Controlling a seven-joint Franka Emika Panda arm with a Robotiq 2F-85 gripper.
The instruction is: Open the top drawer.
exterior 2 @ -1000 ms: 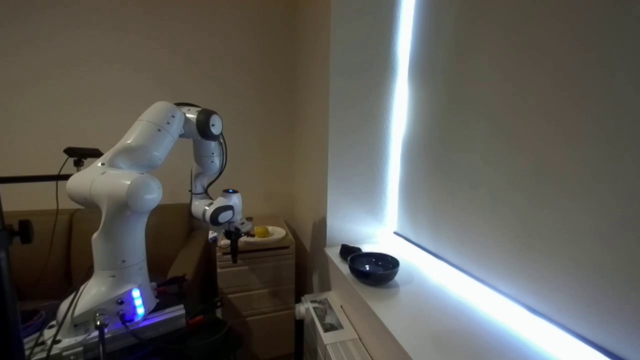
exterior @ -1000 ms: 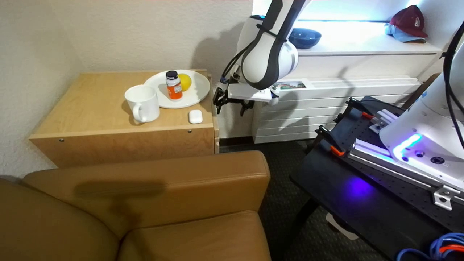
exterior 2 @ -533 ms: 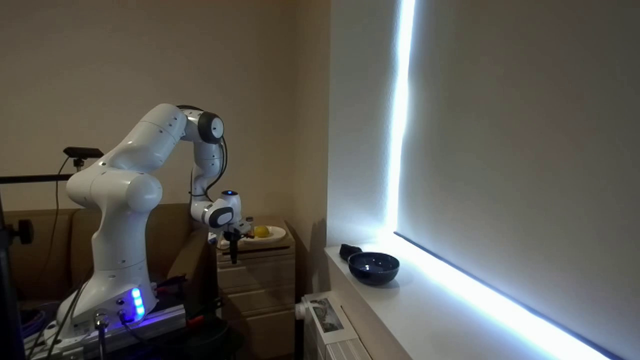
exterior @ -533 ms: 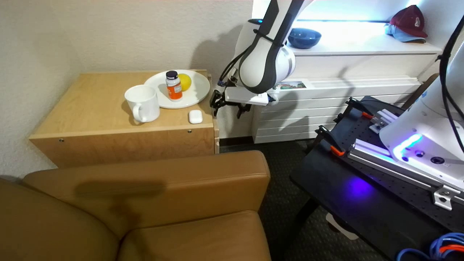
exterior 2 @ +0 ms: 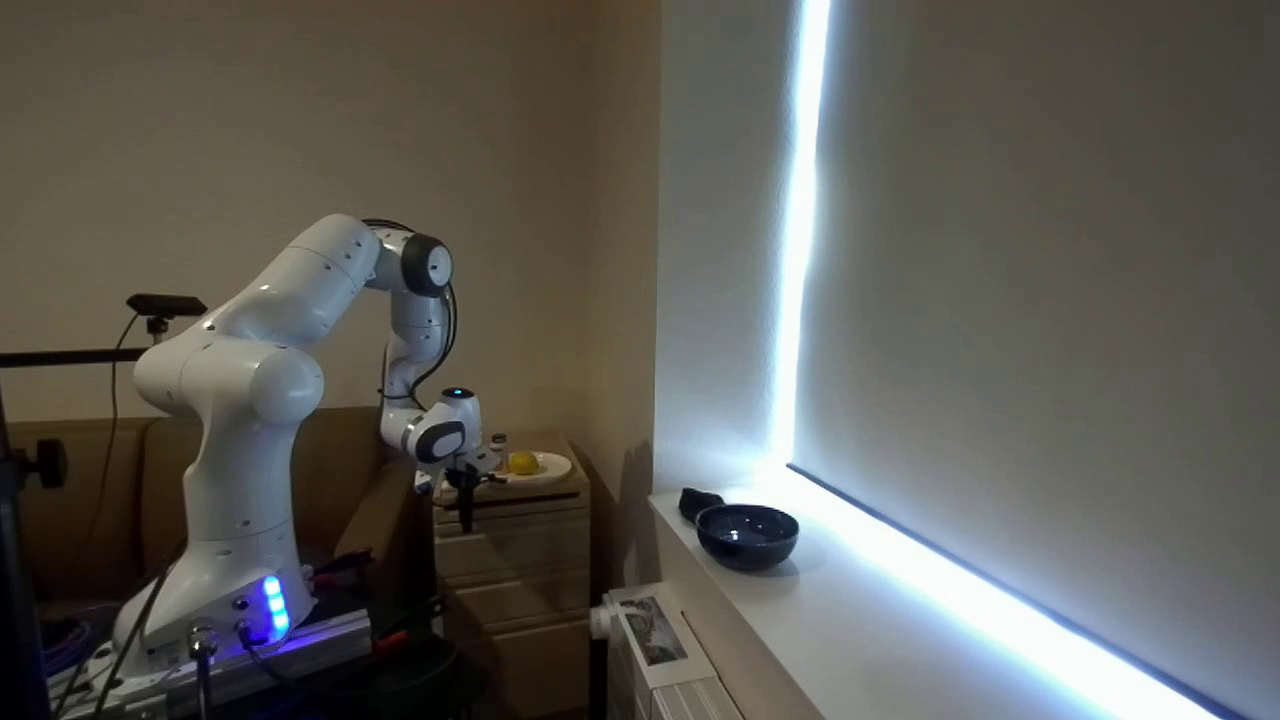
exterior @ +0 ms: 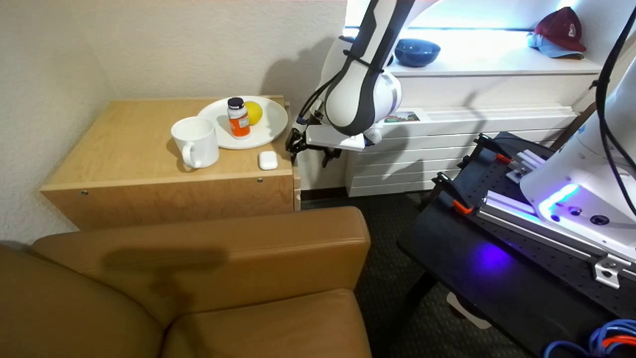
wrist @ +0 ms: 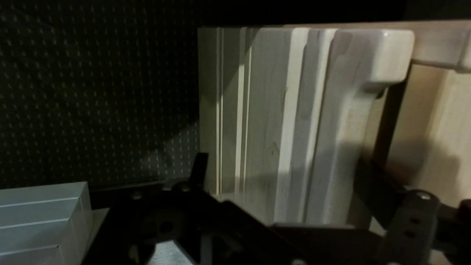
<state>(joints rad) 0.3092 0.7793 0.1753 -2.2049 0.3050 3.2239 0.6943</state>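
Note:
The top drawer (exterior 2: 540,545) is the uppermost light tan front panel of the boxy cabinet (exterior: 169,199), and it looks shut. In an exterior view only its thin front edge (exterior: 296,174) shows. In the wrist view its front (wrist: 340,110) runs up the picture, with a rounded lip and a dark gap beside it. My gripper (exterior: 309,161) is open and empty at the cabinet's front. In the wrist view one finger of the gripper (wrist: 285,169) lies at the dark gap by the drawer's lip, the other before the lower fronts. I cannot tell whether that finger touches the drawer.
On the cabinet top stand a white mug (exterior: 196,144), a white plate (exterior: 273,124) with a bottle (exterior: 239,124) and a yellow fruit (exterior: 255,112), and a small white case (exterior: 268,160). A brown sofa (exterior: 208,233) borders the cabinet. A radiator (exterior: 397,159) stands nearby.
My gripper has moved a little toward the cabinet front and slightly down. It stays open. The cabinet and the things on it have not moved.

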